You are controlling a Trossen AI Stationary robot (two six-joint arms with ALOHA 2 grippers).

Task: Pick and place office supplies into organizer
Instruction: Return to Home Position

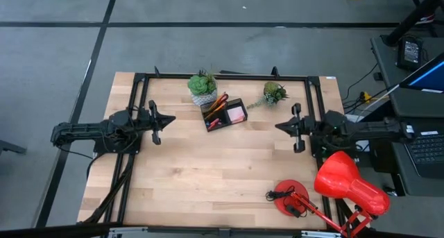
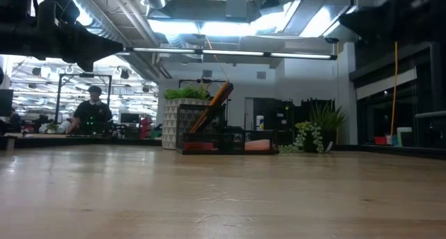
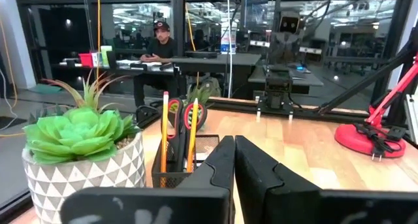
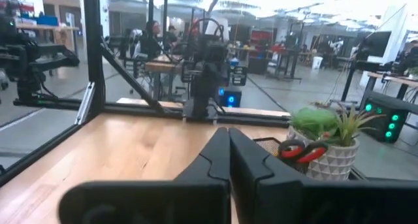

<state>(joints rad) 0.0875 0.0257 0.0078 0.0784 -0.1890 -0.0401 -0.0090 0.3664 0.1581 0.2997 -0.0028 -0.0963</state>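
Note:
The black mesh organizer (image 1: 223,114) stands at the far middle of the table. Red-handled scissors (image 3: 190,115) and orange pencils (image 3: 164,127) stand upright in it, and a pink sticky-note pad (image 1: 236,114) lies in its right compartment. In the low view the organizer (image 2: 212,142) shows with the pencils (image 2: 216,99) leaning out of it. My left gripper (image 1: 171,118) hovers shut at the table's left side, pointing level toward the organizer. My right gripper (image 1: 278,126) hovers shut at the right side, pointing level toward the left. Neither holds anything.
A succulent in a white patterned pot (image 1: 202,88) stands just left of the organizer, and a smaller plant (image 1: 274,94) to its right. A red desk lamp (image 1: 333,186) stands at the near right corner. A black frame (image 1: 229,75) runs along the far edge. Bare wood lies between the grippers.

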